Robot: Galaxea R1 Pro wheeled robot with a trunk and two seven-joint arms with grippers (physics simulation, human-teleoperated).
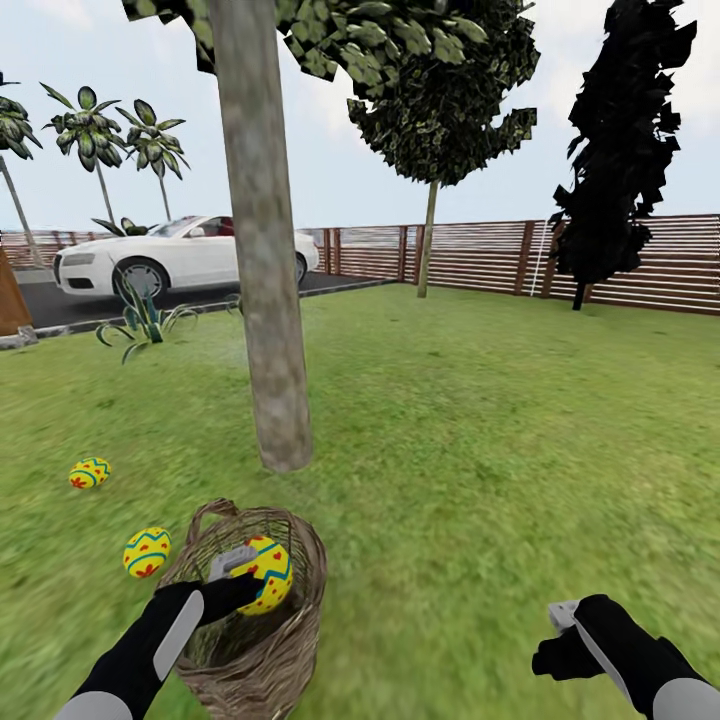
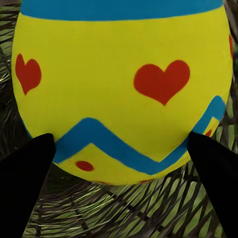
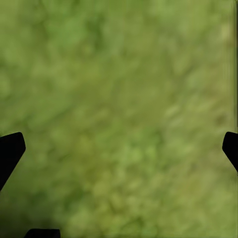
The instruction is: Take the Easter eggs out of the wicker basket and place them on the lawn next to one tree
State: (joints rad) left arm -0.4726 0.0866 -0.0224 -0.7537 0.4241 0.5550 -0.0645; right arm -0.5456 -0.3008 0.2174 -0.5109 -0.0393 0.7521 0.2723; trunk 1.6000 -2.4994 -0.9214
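My left gripper is shut on a yellow Easter egg just above the mouth of the wicker basket. In the left wrist view the egg shows red hearts and blue zigzag bands between the two black fingertips, with woven twigs behind it. Two more eggs lie on the lawn: one beside the basket, another further left. The tree trunk rises just beyond the basket. My right gripper is open over bare grass at the lower right.
A spiky plant grows left of the trunk, with a white car on the driveway behind. A brown slat fence closes the back. A second tree and a dark conifer stand near it.
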